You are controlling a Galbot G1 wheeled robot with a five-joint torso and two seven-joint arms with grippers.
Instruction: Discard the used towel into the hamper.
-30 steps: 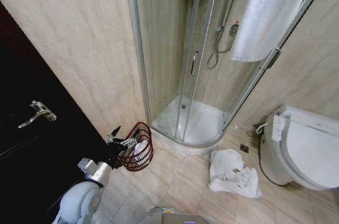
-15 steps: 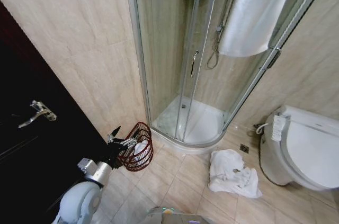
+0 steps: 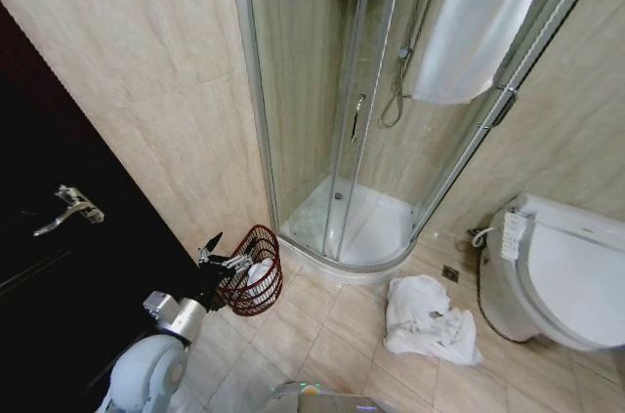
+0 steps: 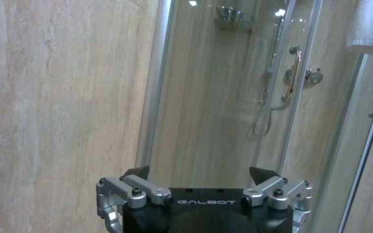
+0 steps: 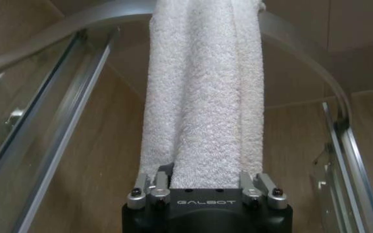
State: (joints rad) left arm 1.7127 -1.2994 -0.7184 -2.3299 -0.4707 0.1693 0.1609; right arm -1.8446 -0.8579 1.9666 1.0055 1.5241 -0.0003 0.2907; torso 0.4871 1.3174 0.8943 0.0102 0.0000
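In the head view, the hamper (image 3: 254,271) stands on the tiled floor (image 3: 322,345) in the corner between the wall and the shower cabin (image 3: 361,140), with the left gripper (image 3: 217,255) just beside its rim, while a white towel (image 3: 469,32) hangs over the top rail of the cabin and another crumpled towel (image 3: 425,320) lies near the toilet (image 3: 557,271). In the left wrist view, the left gripper (image 4: 205,190) has its fingers apart and holds nothing, facing the glass. In the right wrist view, the right gripper (image 5: 206,187) is closing on the hanging towel (image 5: 203,97), probably to pull it off the rail.
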